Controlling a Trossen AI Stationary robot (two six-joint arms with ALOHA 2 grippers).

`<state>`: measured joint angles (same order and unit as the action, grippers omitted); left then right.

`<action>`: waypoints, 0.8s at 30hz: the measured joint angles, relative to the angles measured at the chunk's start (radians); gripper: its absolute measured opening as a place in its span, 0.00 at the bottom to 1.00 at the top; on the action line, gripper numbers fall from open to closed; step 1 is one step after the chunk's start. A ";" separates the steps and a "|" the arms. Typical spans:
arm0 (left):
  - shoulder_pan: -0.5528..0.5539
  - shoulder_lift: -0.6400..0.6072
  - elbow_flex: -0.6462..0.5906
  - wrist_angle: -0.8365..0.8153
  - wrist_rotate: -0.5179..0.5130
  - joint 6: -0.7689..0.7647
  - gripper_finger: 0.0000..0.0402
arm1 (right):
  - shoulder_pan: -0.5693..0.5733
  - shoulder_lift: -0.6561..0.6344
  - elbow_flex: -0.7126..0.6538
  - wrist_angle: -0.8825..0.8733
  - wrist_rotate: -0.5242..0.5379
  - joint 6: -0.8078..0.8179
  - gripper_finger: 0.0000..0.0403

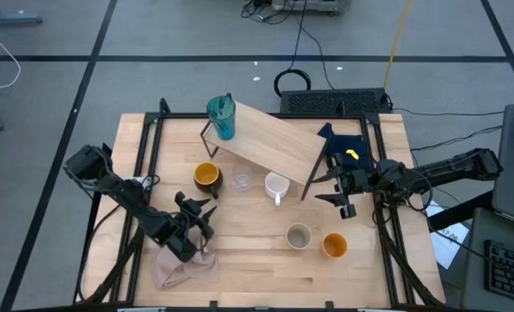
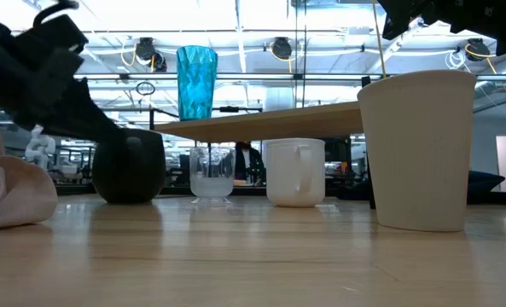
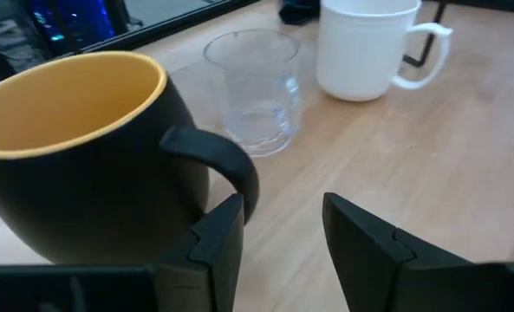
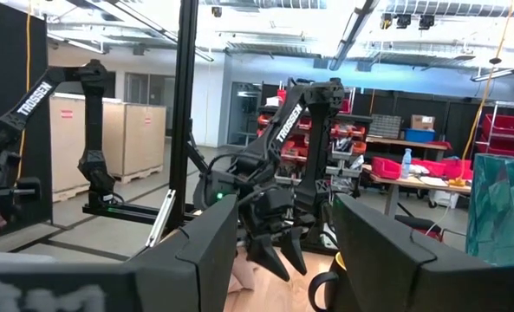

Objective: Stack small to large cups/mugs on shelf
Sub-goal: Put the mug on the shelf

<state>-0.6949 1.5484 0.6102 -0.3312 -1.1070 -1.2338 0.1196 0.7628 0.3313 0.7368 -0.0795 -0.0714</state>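
The shelf [image 1: 270, 143] stands at the table's far middle with the teal tumbler [image 1: 221, 117] on its left end. In front of it, on the table, stand the black mug with orange inside [image 1: 206, 176], the clear glass [image 1: 242, 182] and the white mug [image 1: 276, 185]. The beige cup [image 1: 298, 236] and the orange cup [image 1: 334, 246] stand nearer the front. My left gripper [image 3: 283, 234] is open, low over the table, just short of the black mug's handle [image 3: 230, 169]. My right gripper [image 1: 343, 186] hangs open above the table by the shelf's right end.
A pink cloth [image 1: 185, 267] lies crumpled at the front left, under my left arm. A navy cloth [image 1: 348, 146] lies at the far right behind the shelf. Black frame rails [image 1: 139, 156] run along the table's left and right sides.
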 joint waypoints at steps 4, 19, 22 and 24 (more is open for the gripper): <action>0.001 0.053 0.000 -0.001 -0.036 -0.057 0.40 | 0.000 0.000 0.000 0.000 0.000 -0.001 0.45; 0.044 0.164 0.000 0.070 -0.142 -0.143 0.40 | 0.000 0.000 0.000 0.000 0.000 -0.001 0.45; 0.057 0.164 0.000 0.121 -0.152 -0.101 0.40 | 0.000 0.000 0.000 0.000 0.000 -0.001 0.45; 0.069 0.164 0.000 0.145 -0.151 -0.084 0.40 | 0.000 0.000 0.000 0.000 0.000 -0.001 0.45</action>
<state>-0.6256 1.7123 0.6102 -0.1859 -1.2583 -1.3173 0.1196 0.7628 0.3313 0.7364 -0.0795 -0.0727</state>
